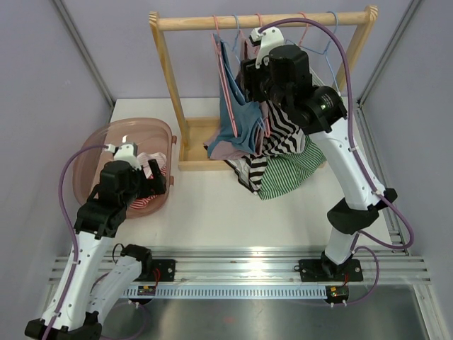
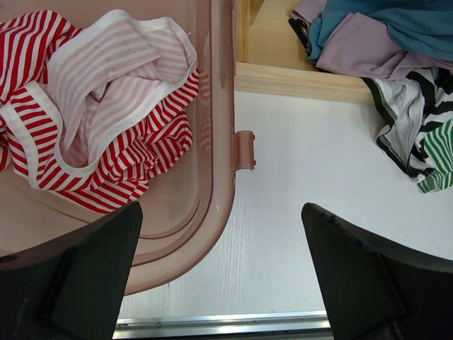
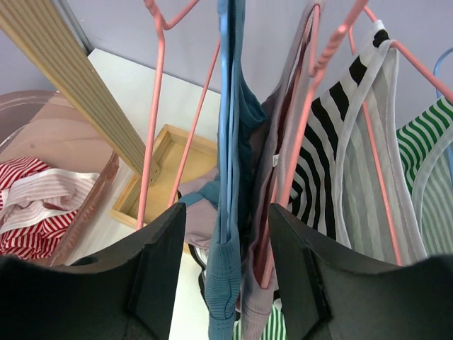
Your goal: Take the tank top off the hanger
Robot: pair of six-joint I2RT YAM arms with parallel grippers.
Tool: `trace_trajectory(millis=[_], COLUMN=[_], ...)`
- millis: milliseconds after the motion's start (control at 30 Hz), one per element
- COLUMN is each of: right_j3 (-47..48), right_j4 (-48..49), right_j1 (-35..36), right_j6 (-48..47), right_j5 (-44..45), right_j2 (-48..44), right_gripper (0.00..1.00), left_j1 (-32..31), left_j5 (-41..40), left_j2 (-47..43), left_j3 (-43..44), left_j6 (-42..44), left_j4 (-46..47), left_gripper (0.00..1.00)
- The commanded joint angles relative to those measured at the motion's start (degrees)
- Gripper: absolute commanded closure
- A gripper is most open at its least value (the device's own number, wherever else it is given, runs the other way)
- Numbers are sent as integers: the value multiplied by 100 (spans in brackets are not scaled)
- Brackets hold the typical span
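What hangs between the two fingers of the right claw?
In the right wrist view, the blue tank top and a mauve top hang between the right claw's fingers.

Bright even light, soft shadows, wrist views sharp.

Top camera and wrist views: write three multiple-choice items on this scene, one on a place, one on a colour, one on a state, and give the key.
1. Where does the red-striped top lie?
A. in the pink tub
B. on a hanger
C. on the bare table

2. What colour are the stripes of the rightmost hanging top?
A. orange
B. green
C. purple

3. The left gripper has its fingers:
A. shut on a hanger
B. shut on the red-striped top
C. wide open, empty

Key:
1 A, it is bunched inside the tub.
2 B, its bands are green and white.
3 C, the fingers stand far apart over the tub's rim with nothing gripped.
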Motion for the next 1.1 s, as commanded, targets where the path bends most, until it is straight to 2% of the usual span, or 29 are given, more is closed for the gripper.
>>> trace_trajectory(millis=[0,333,467,633,667,733,767,867,1067], right_j3=[213,670,776,811,837,837,785,610,362], right_j4=[266,231,213,274,266,292,310,450,960], right_j1=[62,62,62,62,62,62,62,62,62], right_j6=[-225,-366,-392,-375,-375,-331,-270,-138,214], right_j5=[10,53,88,88,80,71,45,-8,-87], right_j2=[-90,482,683,763,763,754,702,501,-18], right_gripper=[43,57,59,73,81,84,90,100,100], left_j1=[-133,-257,-318,-345,-353,-371,-380,-380,-380], left_j5=[33,-63,-99,-125,-125,-151,-151,-151,-90], left_j2=[-47,-73,-90,-99,-99,-117,-134,-169,-178], left_j3=[7,-11,-11,-20,-11,-11,-11,33,235], left_j6=[46,11,2,2,-7,-7,2,28,72], left_j4=[233,224,215,216,216,207,207,189,136], left_gripper=[1,1,1,1,1,1,1,1,1])
